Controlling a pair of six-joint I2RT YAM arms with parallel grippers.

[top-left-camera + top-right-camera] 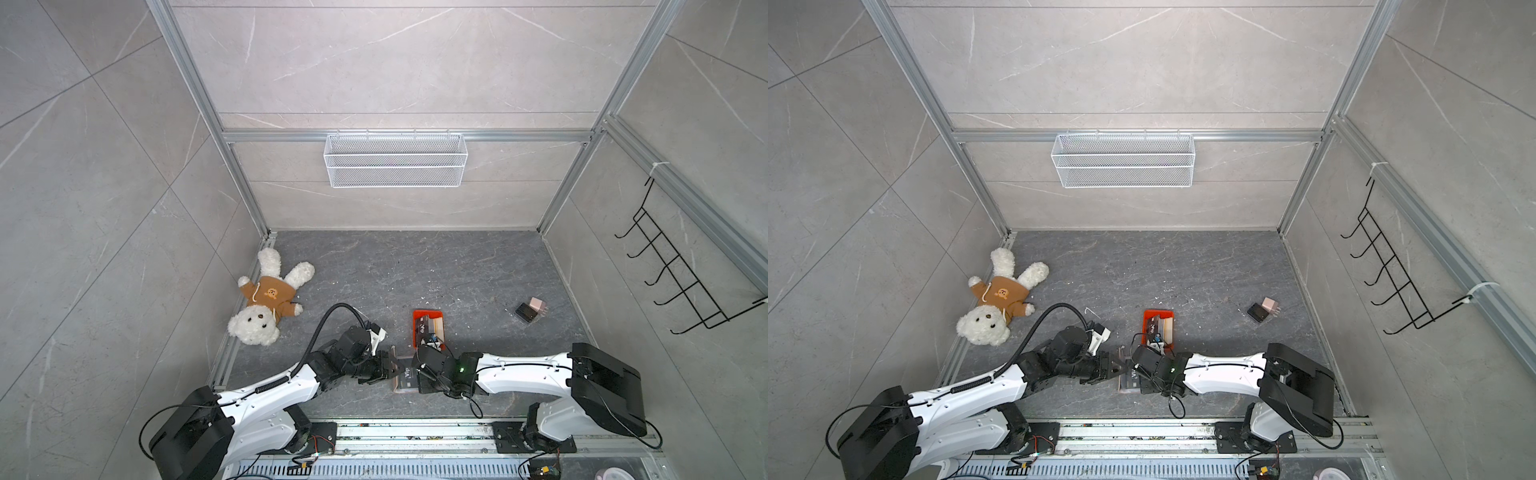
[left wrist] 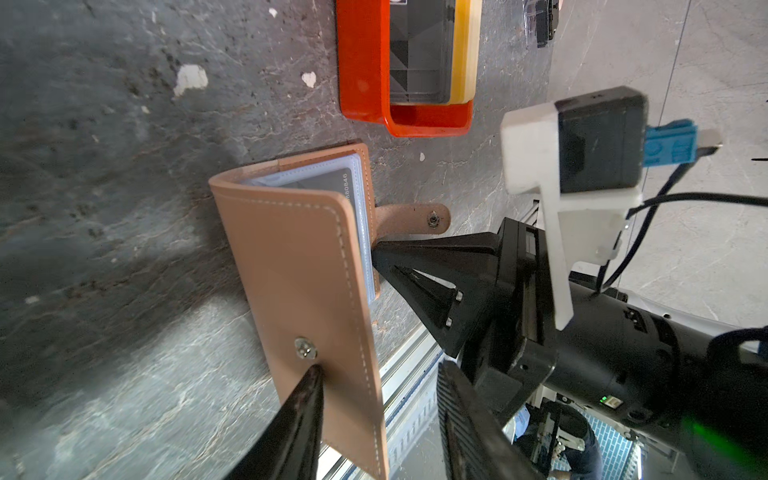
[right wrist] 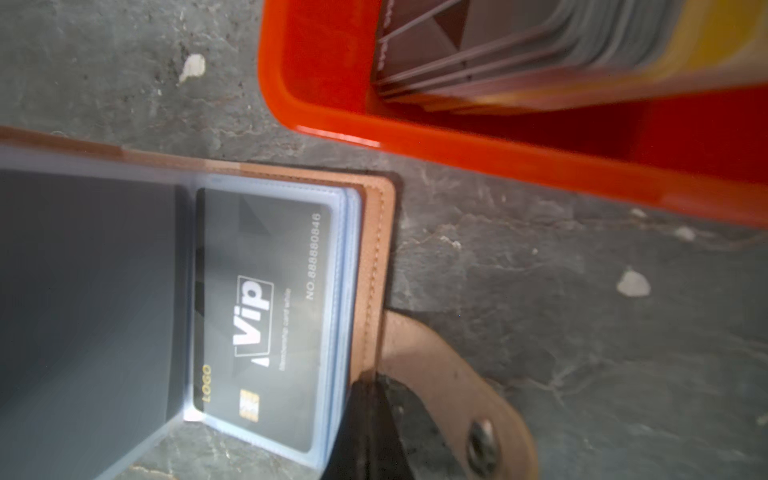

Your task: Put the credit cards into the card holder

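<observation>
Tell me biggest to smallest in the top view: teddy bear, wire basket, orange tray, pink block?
1. white wire basket.
2. teddy bear; close to the basket, which hangs higher up, maybe nearer the camera, so unsure.
3. orange tray.
4. pink block.

The card holder (image 2: 299, 266) is matt tan leather-look with a shiny metal snap (image 2: 305, 348) and clear glossy plastic sleeves (image 3: 341, 257), the tray (image 3: 457, 153) glossy orange-red plastic, the worktop (image 2: 104, 208) rough dark stone.
</observation>
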